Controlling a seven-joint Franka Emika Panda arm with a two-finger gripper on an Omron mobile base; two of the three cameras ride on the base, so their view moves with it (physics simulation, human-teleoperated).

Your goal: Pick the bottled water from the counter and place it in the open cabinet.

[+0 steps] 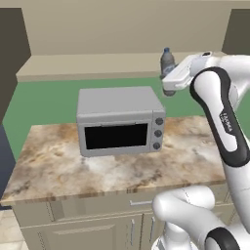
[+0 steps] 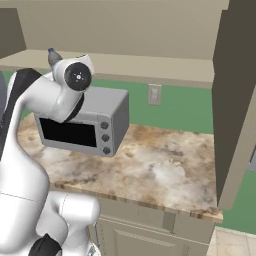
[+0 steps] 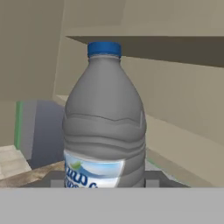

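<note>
Clamped between the fingers [image 3: 105,181], the bottled water [image 3: 105,127] stands upright before the open cabinet [image 3: 183,105].

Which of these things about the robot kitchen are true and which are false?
1. The end effector holds the bottled water. True.
2. The bottled water stands on the counter. False: it is lifted up by the open cabinet's shelf.
3. The bottle's cap is red. False: it is blue.
4. A grey microwave sits on the counter. True.
5. The microwave door hangs open. False: it is shut.
</note>
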